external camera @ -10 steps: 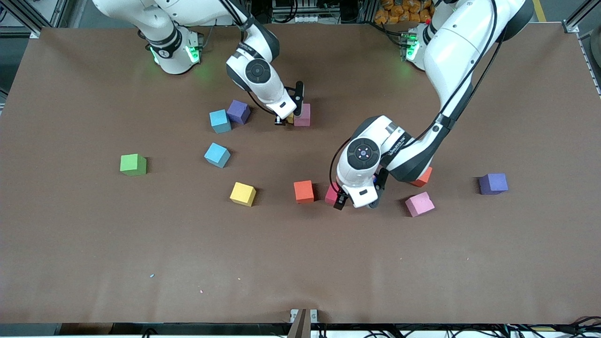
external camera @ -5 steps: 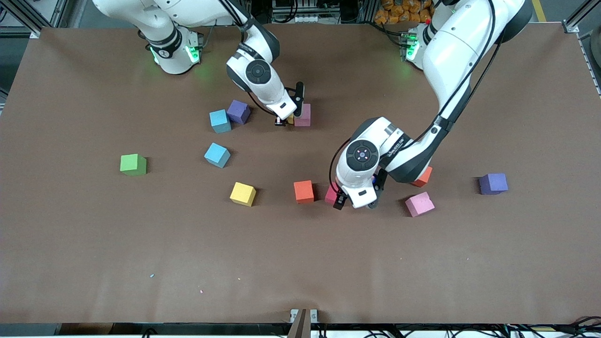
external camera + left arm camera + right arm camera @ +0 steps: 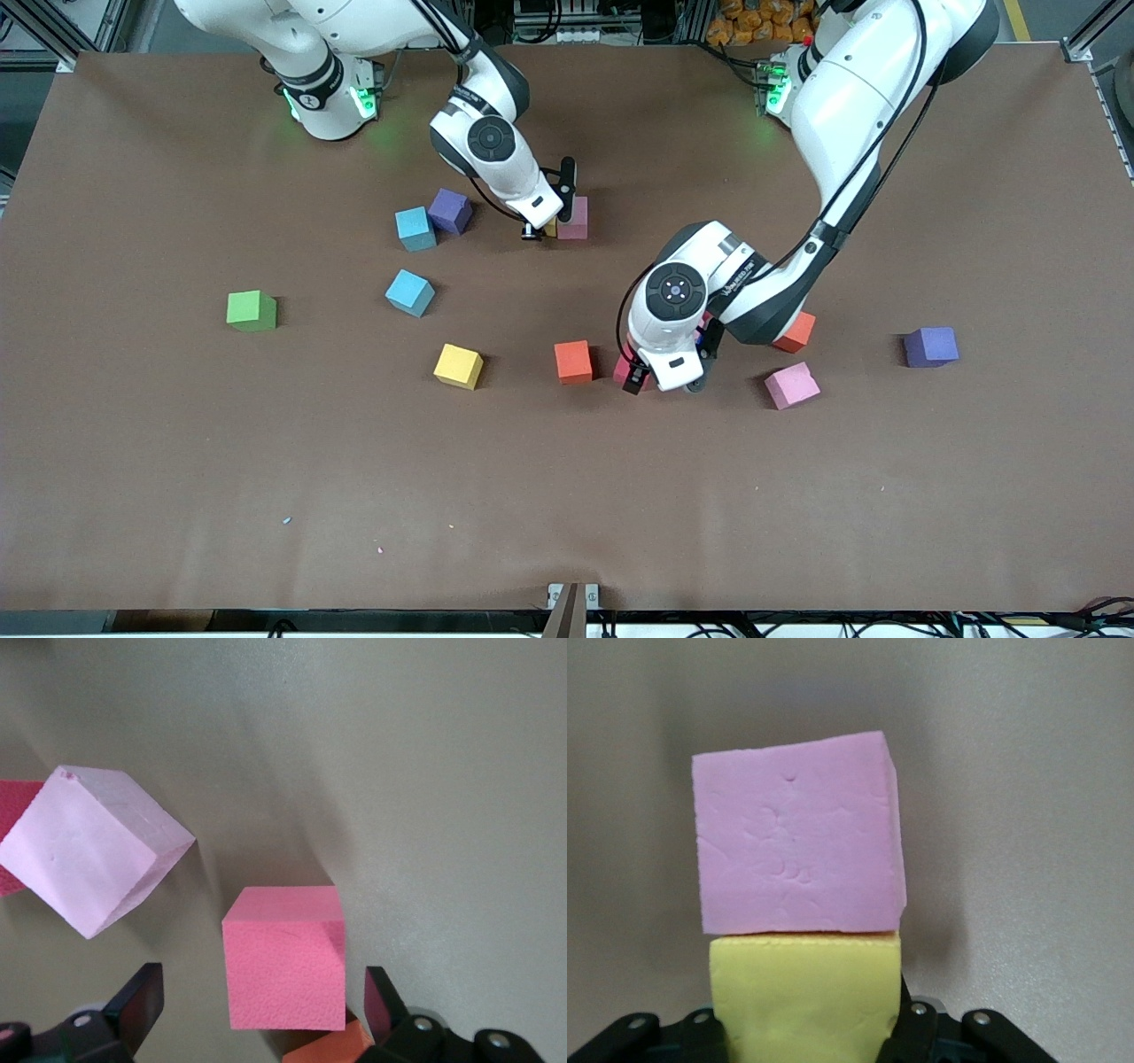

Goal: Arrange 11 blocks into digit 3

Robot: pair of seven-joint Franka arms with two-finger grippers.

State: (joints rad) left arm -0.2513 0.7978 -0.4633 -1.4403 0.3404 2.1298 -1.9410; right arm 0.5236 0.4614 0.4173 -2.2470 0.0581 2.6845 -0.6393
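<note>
Bright, even overhead light, soft shadows

A yellow cube (image 3: 804, 999) sat flush against a light pink cube (image 3: 574, 218) near the robots' bases, mostly hidden in the front view; a purple cube (image 3: 450, 211) touched a blue cube (image 3: 415, 229) beside them, toward the right arm's end; a second blue cube (image 3: 409, 292) lay nearer the camera, tilted; a second yellow cube (image 3: 458, 366), an orange-red cube (image 3: 573, 361) and a deep pink cube (image 3: 285, 970) formed a loose row; another orange-red cube (image 3: 796, 334), a light pink one (image 3: 791, 385) and a purple one (image 3: 931, 346) lay scattered toward the left arm's end.
</note>
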